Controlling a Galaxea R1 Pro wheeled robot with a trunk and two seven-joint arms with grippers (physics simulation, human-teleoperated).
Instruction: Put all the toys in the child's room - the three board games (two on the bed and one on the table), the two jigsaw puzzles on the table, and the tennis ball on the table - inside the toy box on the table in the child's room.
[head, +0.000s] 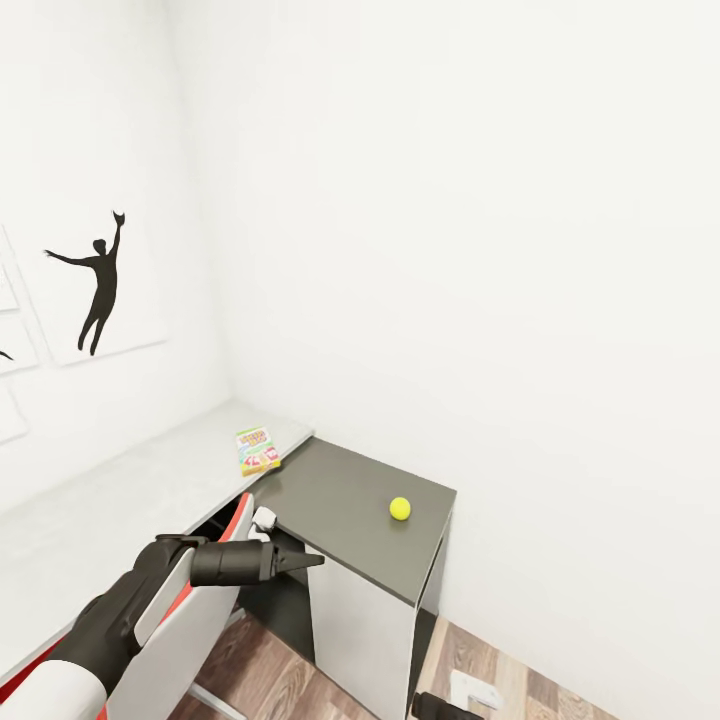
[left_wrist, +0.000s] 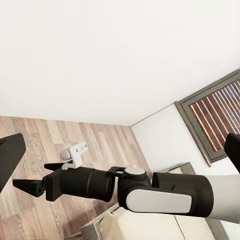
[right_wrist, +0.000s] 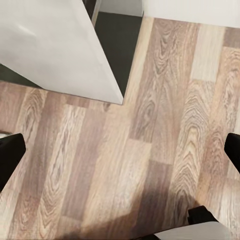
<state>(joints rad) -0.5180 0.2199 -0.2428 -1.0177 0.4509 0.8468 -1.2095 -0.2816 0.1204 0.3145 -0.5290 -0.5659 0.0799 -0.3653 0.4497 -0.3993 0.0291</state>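
A green, yellow and red board game (head: 257, 450) lies flat on the table's white top (head: 120, 500), near the corner of the room. The tennis ball (head: 400, 508) rests on the dark grey end section (head: 340, 490) to its right. My left gripper (head: 315, 560) hovers in front of that section, level with its near edge and left of the ball; its fingers (left_wrist: 10, 155) stand wide apart and hold nothing. Lower down over the wooden floor, my right gripper (left_wrist: 37, 177) is open and holds nothing, its fingers (right_wrist: 10, 160) spread. The toy box and jigsaw puzzles are out of view.
White walls meet behind the table, with a black silhouette picture (head: 98, 285) on the left one. A white chair with a red edge (head: 195, 610) stands under my left arm. A small white camera mount on my right arm shows over the wood floor (head: 520, 680). A slatted window (left_wrist: 215, 117) is nearby.
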